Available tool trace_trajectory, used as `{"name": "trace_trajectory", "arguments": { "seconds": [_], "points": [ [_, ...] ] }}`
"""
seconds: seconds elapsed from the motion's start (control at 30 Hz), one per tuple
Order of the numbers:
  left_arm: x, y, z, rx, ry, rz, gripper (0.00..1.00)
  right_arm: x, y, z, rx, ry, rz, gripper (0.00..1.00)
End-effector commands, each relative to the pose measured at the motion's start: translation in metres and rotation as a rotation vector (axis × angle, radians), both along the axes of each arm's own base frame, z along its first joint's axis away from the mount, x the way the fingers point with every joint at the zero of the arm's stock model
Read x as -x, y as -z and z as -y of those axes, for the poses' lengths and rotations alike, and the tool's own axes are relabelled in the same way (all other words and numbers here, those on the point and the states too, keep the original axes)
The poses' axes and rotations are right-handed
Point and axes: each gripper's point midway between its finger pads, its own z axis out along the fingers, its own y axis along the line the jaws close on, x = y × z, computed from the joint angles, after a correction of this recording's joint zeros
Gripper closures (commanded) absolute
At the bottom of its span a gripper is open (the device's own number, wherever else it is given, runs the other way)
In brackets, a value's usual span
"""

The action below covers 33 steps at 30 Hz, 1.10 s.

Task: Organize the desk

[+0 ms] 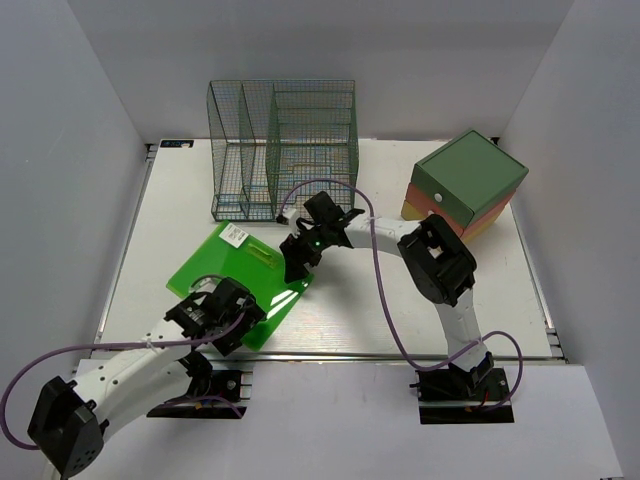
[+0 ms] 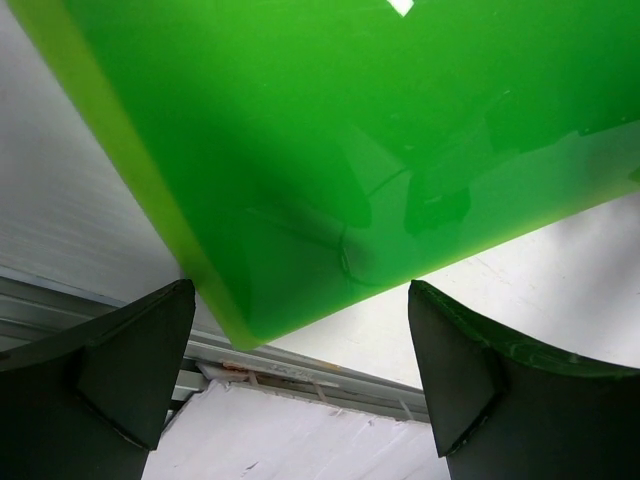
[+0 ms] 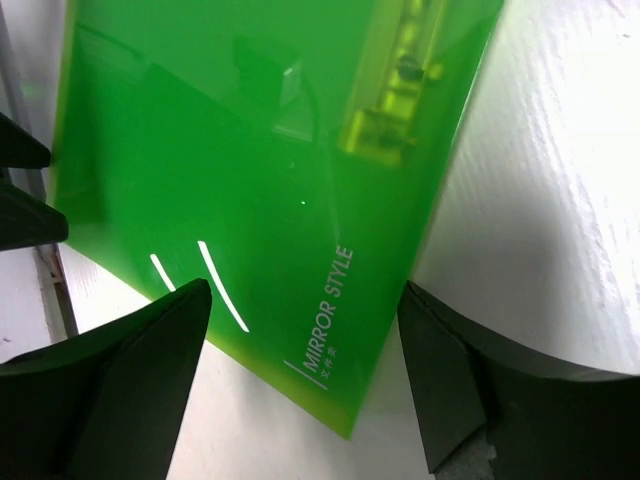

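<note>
The left gripper (image 2: pixel 300 385) sits closest to its lens. Its two dark fingers (image 2: pixel 110 370) stand wide apart and grip nothing, and the near corner of the glossy green flat plastic folder (image 2: pixel 350 150) projects into the gap between them.

The folder lies flat on the desk (image 1: pixel 500 300) — the large white tabletop with aluminium rail edges that carries everything and spans the overhead view. It is skewed, left of centre, just in front of the tall green wire-mesh rack (image 1: pixel 285 150). A square green-topped drawer box (image 1: pixel 468 185) stands at the far right, well apart.

The right gripper (image 3: pixel 305 375) is also open, straddling the folder's adjacent corner beside the printed lettering.

Judgement: one gripper at each end suits a thin sheet that a single pinch would struggle to lift from a flat surface.

Pose — the left arm extends low and forward from its base, wrist pitched down. The right arm folds at the elbow and stretches leftward across the desk, fingers pointing down.
</note>
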Motion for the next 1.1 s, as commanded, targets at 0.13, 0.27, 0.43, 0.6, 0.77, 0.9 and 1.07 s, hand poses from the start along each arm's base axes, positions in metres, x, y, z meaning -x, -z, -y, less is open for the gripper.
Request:
{"name": "trace_trajectory", "arguments": {
  "seconds": [0.13,0.27,0.43,0.6,0.77,0.9,1.07],
  "points": [
    [0.007,0.020,-0.011,-0.098,0.057,-0.077,0.02,0.026,0.024,0.000,0.054,-0.039,-0.100,0.26],
    [0.004,0.021,-0.004,-0.078,0.081,-0.084,0.02,0.036,0.024,-0.001,0.044,-0.065,-0.137,0.32],
    [0.005,0.026,0.001,-0.050,0.092,-0.095,0.02,0.043,0.016,-0.001,0.019,-0.092,-0.162,0.36],
    [0.003,0.026,0.001,-0.042,0.089,-0.096,0.02,0.060,-0.003,-0.003,-0.045,-0.148,-0.212,0.39],
    [0.001,0.024,0.000,-0.041,0.091,-0.093,0.02,0.076,-0.026,-0.004,-0.113,-0.207,-0.274,0.39],
    [0.002,0.023,-0.001,-0.042,0.096,-0.087,0.02,0.086,-0.043,-0.003,-0.161,-0.252,-0.312,0.39],
    [0.003,0.023,-0.003,-0.038,0.088,-0.086,0.02,0.095,-0.064,-0.001,-0.219,-0.299,-0.339,0.40]
  ]
}}
